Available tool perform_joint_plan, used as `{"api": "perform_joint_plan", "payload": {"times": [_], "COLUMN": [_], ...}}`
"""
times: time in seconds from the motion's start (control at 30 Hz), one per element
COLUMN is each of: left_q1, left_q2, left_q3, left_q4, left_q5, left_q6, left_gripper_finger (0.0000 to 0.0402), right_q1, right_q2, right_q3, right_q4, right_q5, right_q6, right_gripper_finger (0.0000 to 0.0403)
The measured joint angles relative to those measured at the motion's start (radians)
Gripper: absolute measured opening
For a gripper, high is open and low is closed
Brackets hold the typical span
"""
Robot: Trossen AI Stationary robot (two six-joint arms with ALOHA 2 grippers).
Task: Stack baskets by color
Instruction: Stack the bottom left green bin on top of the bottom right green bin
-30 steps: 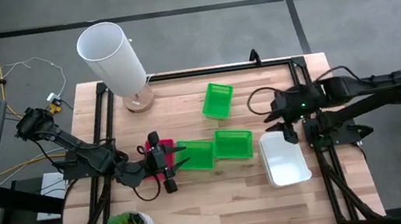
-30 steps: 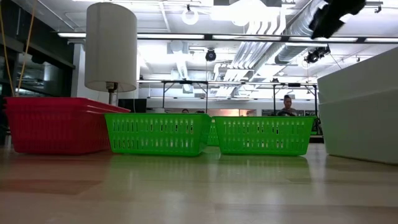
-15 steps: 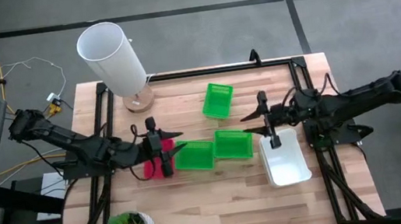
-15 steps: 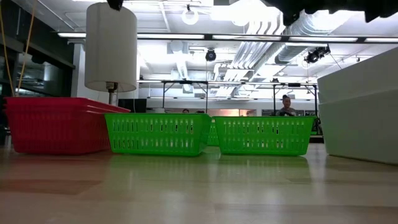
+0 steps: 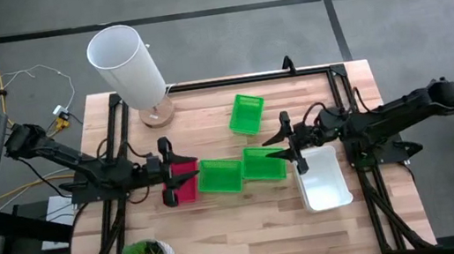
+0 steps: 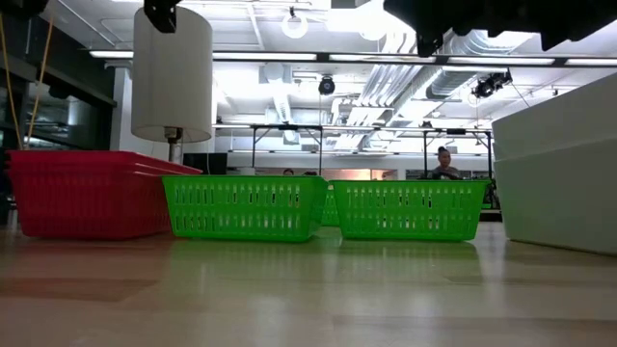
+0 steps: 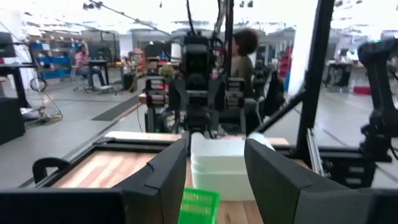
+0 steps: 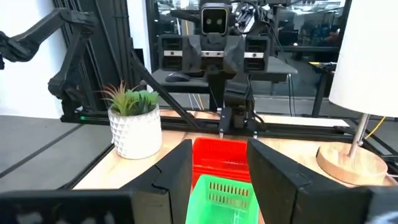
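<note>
High view: no readable writing; left hand (image 5: 182,171) and right hand (image 5: 278,145) spread, empty.

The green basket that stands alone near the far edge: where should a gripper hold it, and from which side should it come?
Grip the rim of one long wall of the lone green basket, coming straight down from above. It sits upright and open, apart from the other baskets, so one finger probably fits inside and one outside. The right gripper, open, hangs nearest; the left gripper is over the red stack.

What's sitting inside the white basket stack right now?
From above, the white stack looks empty inside: only its bare white floor shows. The right gripper overhangs its corner by the green baskets, hiding that bit. How many are nested can't be told.
</note>
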Motion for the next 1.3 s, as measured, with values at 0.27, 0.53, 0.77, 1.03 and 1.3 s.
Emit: {"api": "perform_joint_plan", "payload": {"times": [0.27, 0.53, 0.77, 1.03, 1.3], "left_q1": [-0.007, -0.015, -0.034, -0.022, 0.061], "left_q2": [0.011, 0.081, 0.300, 0.528, 0.605], "left_q3": [0.000, 0.035, 0.299, 0.471, 0.479], "left_q4": [-0.022, -0.021, -0.436, -0.695, -0.767], "left_q5": [-0.014, 0.020, 0.028, 0.126, 0.219], "left_q6": [-0.002, -0.024, -0.107, -0.146, -0.271], "left_gripper_finger": [0.0149, 0.0150, 0.0173, 0.0209, 0.0211], "right_q1": [0.000, 0.000, 0.000, 0.000, 0.000], "right_q2": [-0.005, -0.005, -0.005, -0.005, -0.005], "right_q3": [0.000, 0.000, 0.000, 0.001, 0.002], "right_q4": [0.006, 0.005, 0.005, -0.011, -0.017], "right_q5": [0.039, 0.039, 0.039, 0.039, 0.039], "right_q6": [0.001, 0.003, 0.004, 0.010, 0.026], "right_gripper_finger": [0.0138, 0.0138, 0.0138, 0.0138, 0.0138]}}
